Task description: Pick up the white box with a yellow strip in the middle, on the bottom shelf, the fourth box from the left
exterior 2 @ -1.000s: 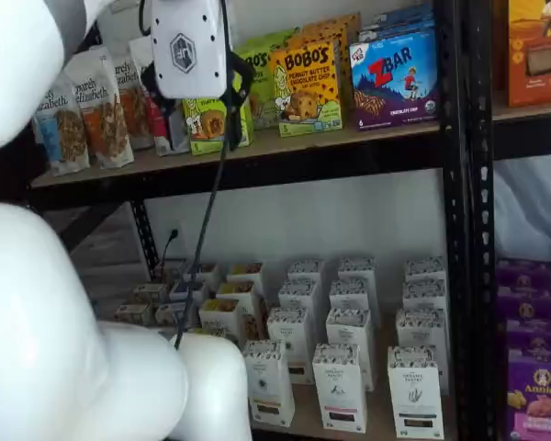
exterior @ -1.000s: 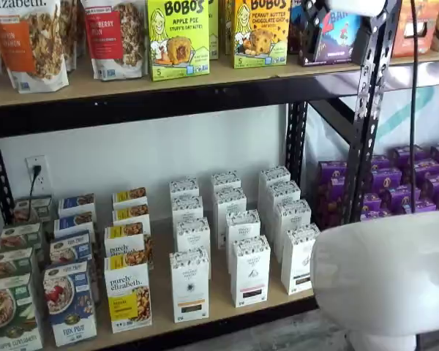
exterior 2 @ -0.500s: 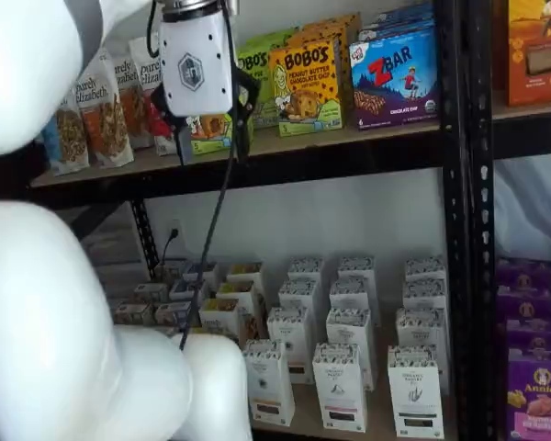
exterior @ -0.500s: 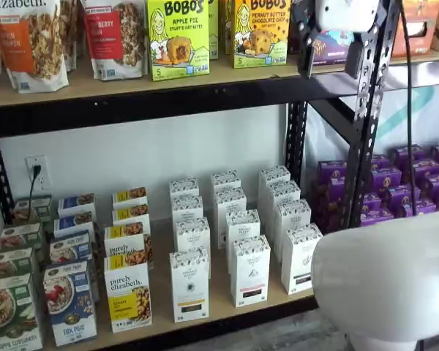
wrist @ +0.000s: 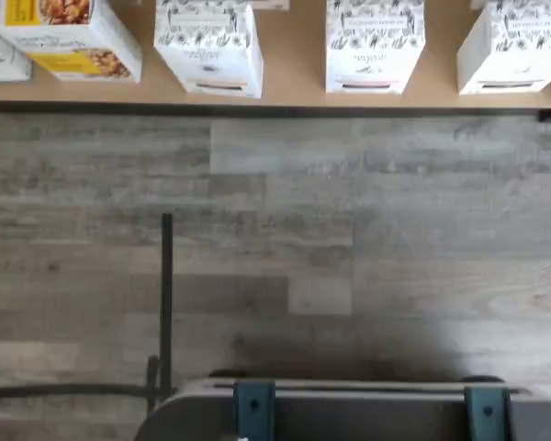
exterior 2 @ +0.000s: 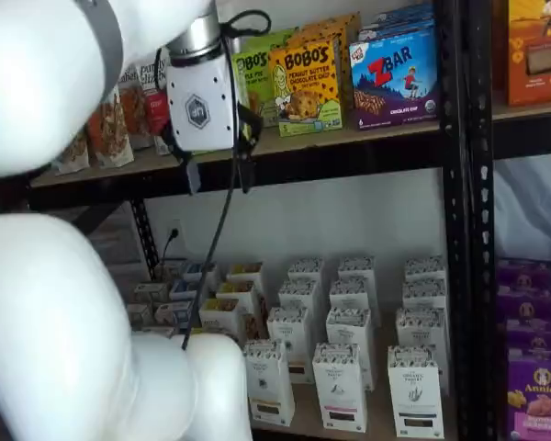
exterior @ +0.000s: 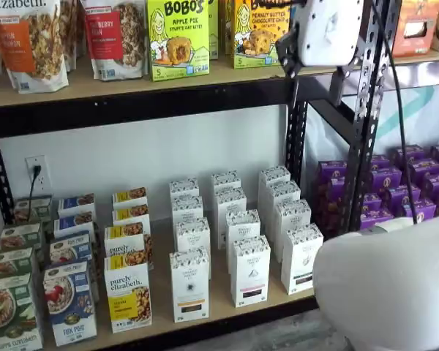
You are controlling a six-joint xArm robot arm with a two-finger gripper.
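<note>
While wrist view shows mostly floor | shelf view: gripper (exterior 2: 218, 175) spread wide, empty, above white box (exterior 2: 269, 382)

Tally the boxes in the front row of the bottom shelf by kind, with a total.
Green box: 1
Blue box: 1
White "purely elizabeth" box with a yellow panel: 1
Tall white cartons: 3
Total: 6

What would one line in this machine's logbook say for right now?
gripper: open, empty, level with upper shelf | white box: untouched, standing on bottom shelf | pick: not yet begun
</note>
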